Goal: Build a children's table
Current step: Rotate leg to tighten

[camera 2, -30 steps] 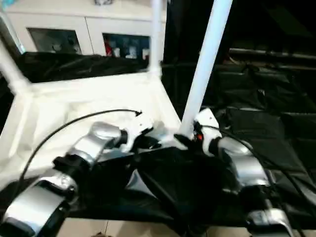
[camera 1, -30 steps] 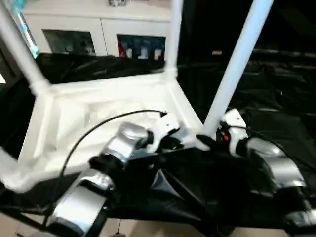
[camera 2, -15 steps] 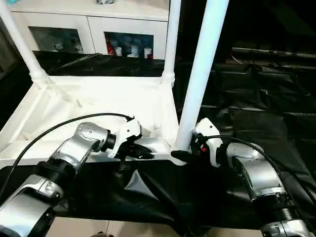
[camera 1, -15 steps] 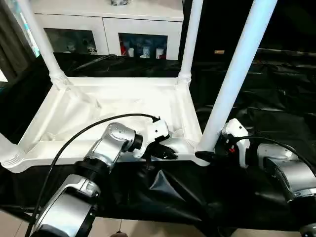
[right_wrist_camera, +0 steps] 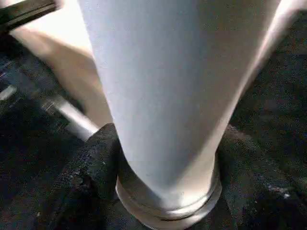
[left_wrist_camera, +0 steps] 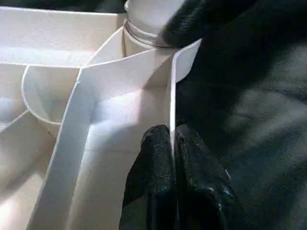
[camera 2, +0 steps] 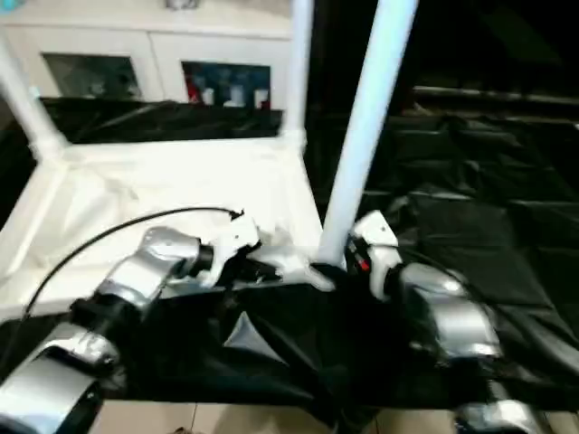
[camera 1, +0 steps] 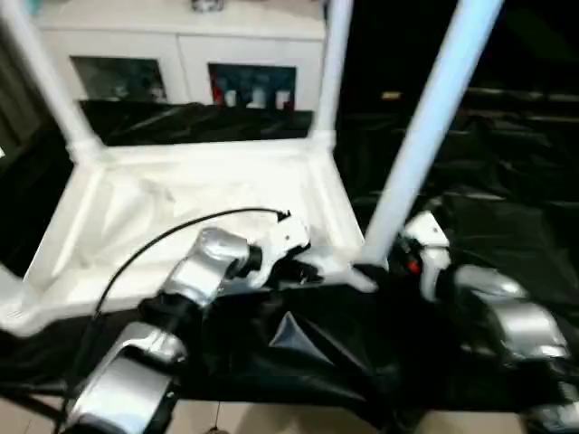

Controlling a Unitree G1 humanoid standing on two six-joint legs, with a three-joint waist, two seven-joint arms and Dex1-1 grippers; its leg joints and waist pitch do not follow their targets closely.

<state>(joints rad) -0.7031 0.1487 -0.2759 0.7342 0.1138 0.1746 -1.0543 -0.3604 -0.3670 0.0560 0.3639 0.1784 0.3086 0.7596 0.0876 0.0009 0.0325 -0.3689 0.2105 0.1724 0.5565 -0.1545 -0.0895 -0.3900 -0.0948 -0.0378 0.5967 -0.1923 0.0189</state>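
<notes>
White plastic tabletop (camera 1: 199,208) lay upside down on black sheeting (camera 1: 507,226), legs up; the left gripper (left_wrist_camera: 172,158) pinched its near rim, likely steadying it; the right gripper (right_wrist_camera: 158,191) clasped the near-right leg (camera 1: 425,127) at its socket, seemingly seating it.

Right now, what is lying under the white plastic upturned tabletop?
The white plastic tabletop rests on crumpled black sheeting, which spreads past its edges. What lies beneath the sheeting is covered.
</notes>
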